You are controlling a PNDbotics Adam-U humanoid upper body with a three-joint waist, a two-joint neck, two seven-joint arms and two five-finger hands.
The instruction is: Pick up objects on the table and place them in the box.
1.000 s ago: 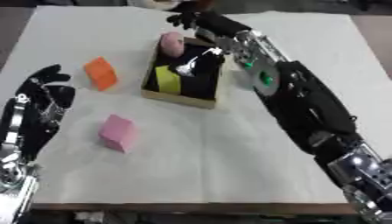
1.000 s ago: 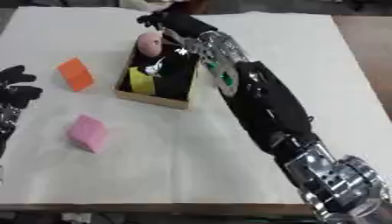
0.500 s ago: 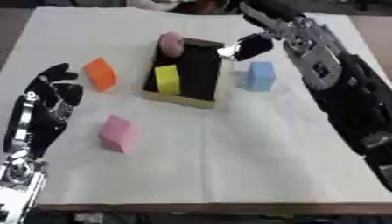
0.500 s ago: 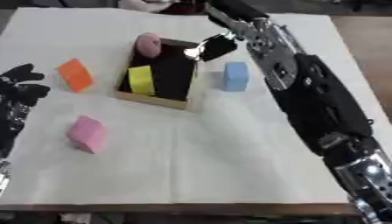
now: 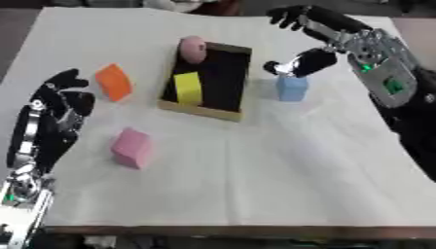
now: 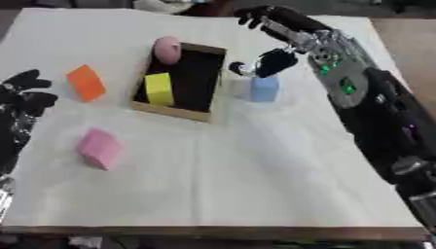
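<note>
We count one box [image 5: 207,109] on the white worktop [image 5: 255,185], holding two things: a yellow block [image 5: 188,88] and a pink round object [image 5: 192,48] at its 12 o'clock end. Three blocks lie outside it: an orange block [image 5: 113,81] at 9 o'clock of the box, a pink block [image 5: 132,148] at 7 o'clock, and a blue block [image 5: 291,88] at 3 o'clock. Our right hand [image 5: 308,34] hovers spread open just above the blue block, holding nothing. Our left hand [image 5: 58,109] rests open at the 9 o'clock edge; the left eye view shows more of it than the right eye view does.
</note>
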